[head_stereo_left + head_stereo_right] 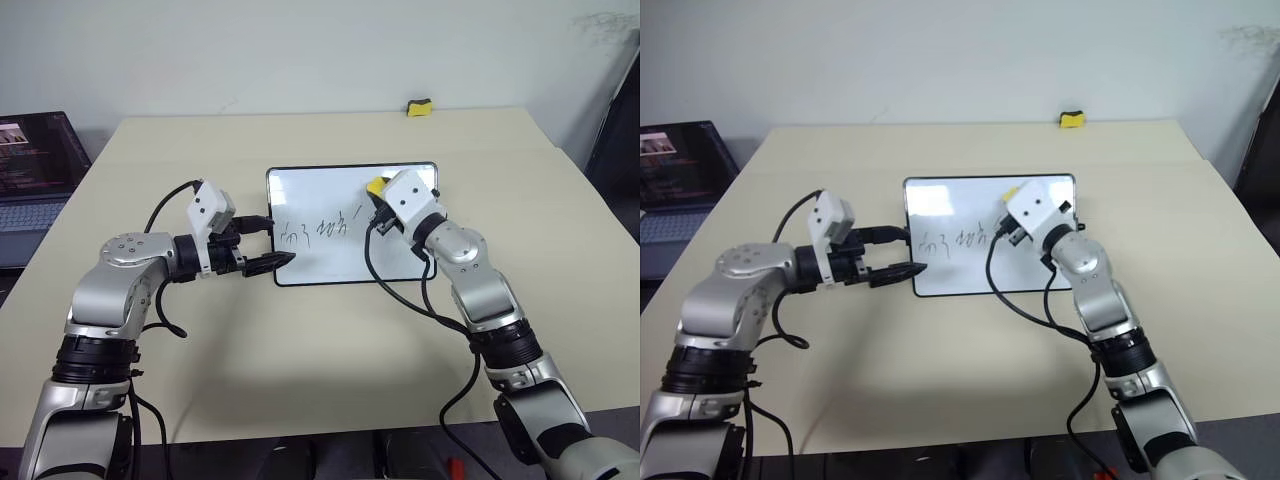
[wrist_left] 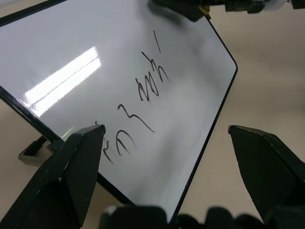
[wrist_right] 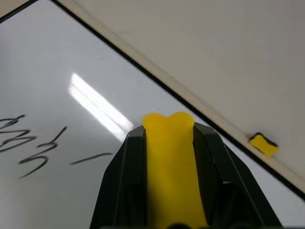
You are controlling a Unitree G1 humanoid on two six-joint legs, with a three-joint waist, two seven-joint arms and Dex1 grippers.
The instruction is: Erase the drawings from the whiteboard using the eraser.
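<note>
The eraser (image 3: pixel 169 162) sits pinched in the right gripper (image 1: pixel 378 200) above the whiteboard's (image 1: pixel 320 185) right part. The drawings (image 1: pixel 312 231) – unreadable black scribbles – cross the board's middle. The left gripper (image 1: pixel 268 244) stands spread at the board's left edge. A second yellow block (image 1: pixel 419 107) lies at the table's (image 1: pixel 300 340) far edge.

whiteboard (image 1: pixel 330 262) lies mid-table (image 1: pixel 300 350), laptop (image 1: pixel 35 175) at its left.

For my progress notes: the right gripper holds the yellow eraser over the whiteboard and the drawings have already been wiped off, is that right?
Not quite: the drawings are not wiped off; the black scribbles run across the whiteboard, as the left eye view shows. The rest holds: the right gripper is shut on the yellow eraser over the board.
</note>
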